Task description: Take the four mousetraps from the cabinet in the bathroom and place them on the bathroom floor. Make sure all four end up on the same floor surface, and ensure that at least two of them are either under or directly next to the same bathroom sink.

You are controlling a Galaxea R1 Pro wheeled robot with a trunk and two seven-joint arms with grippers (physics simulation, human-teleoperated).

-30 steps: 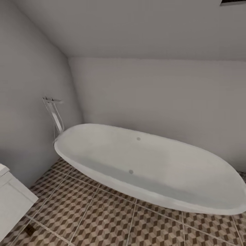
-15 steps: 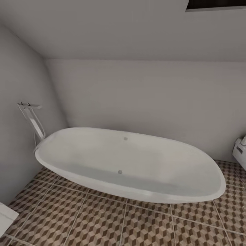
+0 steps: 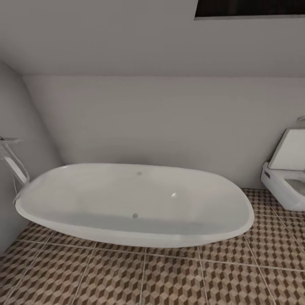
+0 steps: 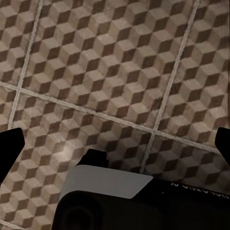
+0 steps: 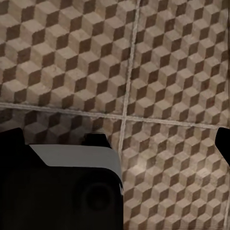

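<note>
1. The bathroom floor (image 3: 169, 279) spreads across the near part of the head view: large square tiles in a brown, beige and white cube pattern, split by pale grout lines. Plain grey walls rise behind it, and a dark opening (image 3: 250, 7) cuts into the sloped ceiling at the upper right.
2. A white oval bathtub (image 3: 135, 203) lies along the far wall, its long side facing the camera (two small round fittings show inside its basin).
3. At the far left, a slim chrome floor-standing tap (image 3: 12, 163) leans over the tub's left end.
4. At the right edge stands a white toilet (image 3: 286, 178) with its lid raised against the wall, just beyond the tub's right end.
5. The left gripper (image 4: 115, 141) hangs over the patterned tiles with its dark fingertips (image 4: 10, 143) spread wide at the picture's two sides, holding nothing.
6. The right gripper (image 5: 117, 139) is likewise splayed wide over the floor, its fingertips (image 5: 10, 139) far apart and nothing between them.
</note>
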